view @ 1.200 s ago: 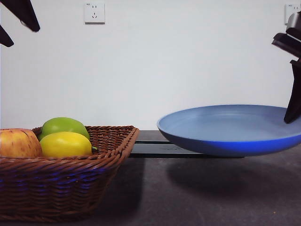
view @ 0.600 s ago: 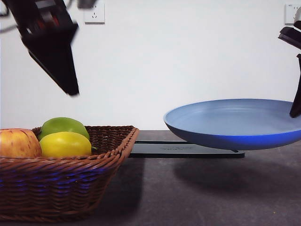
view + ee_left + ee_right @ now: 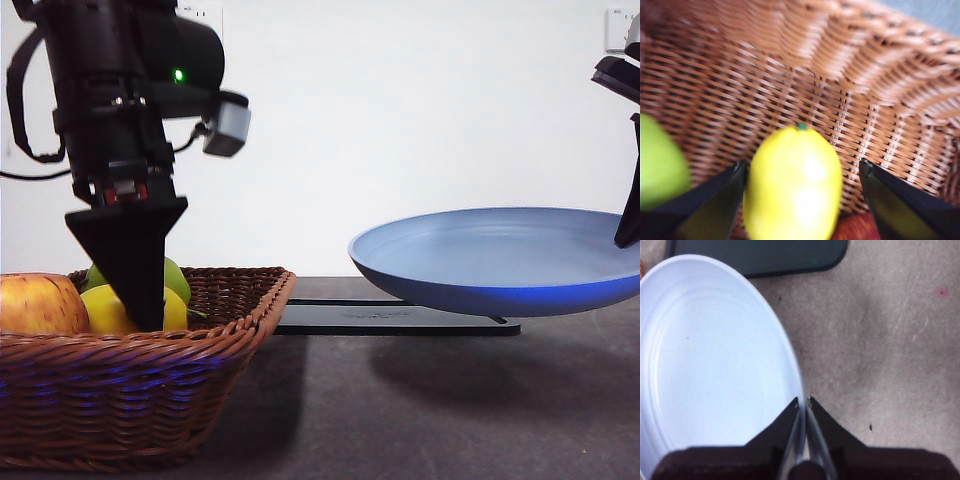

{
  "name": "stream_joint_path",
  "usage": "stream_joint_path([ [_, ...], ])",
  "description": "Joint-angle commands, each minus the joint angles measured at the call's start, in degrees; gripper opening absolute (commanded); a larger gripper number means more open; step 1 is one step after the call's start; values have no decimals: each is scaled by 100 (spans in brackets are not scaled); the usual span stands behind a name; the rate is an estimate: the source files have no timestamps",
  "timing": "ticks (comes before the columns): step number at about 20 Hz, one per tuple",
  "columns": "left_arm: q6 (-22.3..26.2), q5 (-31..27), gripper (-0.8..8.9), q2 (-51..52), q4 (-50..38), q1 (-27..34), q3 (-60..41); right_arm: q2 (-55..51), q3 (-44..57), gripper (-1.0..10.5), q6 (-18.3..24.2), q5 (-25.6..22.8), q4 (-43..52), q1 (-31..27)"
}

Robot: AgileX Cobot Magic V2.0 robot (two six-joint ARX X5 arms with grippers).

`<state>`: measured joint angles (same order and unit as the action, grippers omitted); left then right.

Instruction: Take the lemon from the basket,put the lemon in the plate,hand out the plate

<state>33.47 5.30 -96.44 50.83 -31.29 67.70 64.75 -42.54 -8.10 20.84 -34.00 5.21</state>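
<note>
Lemon (image 3: 792, 185) between open left jaws | front view: half hidden

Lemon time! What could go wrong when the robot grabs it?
The lemon sits off-centre between the open left gripper's jaws, close to one, so it might roll or squirt out as they shut. The green apple lies right beside that jaw and could get nudged. The right gripper pinches only the plate's rim, so the raised plate might tip.

The dark grey table (image 3: 420, 420) carries the wicker basket (image 3: 130, 400) and a flat black tray (image 3: 390, 320).
</note>
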Motion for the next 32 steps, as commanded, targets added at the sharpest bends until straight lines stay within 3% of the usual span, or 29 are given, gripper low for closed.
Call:
stream_joint_path([
  [1, 114, 35, 386, -262, -22, -50, 92, 42, -103, 3, 26, 31, 94, 4],
  [8, 131, 13, 129, -323, -57, -50, 92, 42, -103, 3, 24, 28, 173, 4],
  [12, 122, -68, 112, -313, -20, -105, 297, 44, -103, 3, 24, 24, 223, 4],
  [15, 11, 11, 112, -313, 387, -195, 999, 44, -103, 3, 20, 7, 232, 4],
  [17, -214, 428, 112, -313, 684, -275, 1683, 48, -103, 3, 0, 9, 273, 4],
  [22, -1099, 2806, 112, -313, 426, -564, 3018, 50, -103, 3, -216, 37, 273, 7],
  [24, -1453, 3029, 112, -313, 4, -822, 3073, 50, -103, 3, -391, 365, 273, 11],
  [26, -1578, 2247, 114, -345, -153, -1152, 3064, 50, -103, 3, -459, 839, 267, 11],
  [29, -1576, 772, 116, -476, -190, -1766, 3058, 50, -103, 3, -540, 931, 254, 22],
  [32, -1585, 529, 118, -549, -345, -2140, 3058, 48, -103, 3, -555, 933, 181, 22],
])
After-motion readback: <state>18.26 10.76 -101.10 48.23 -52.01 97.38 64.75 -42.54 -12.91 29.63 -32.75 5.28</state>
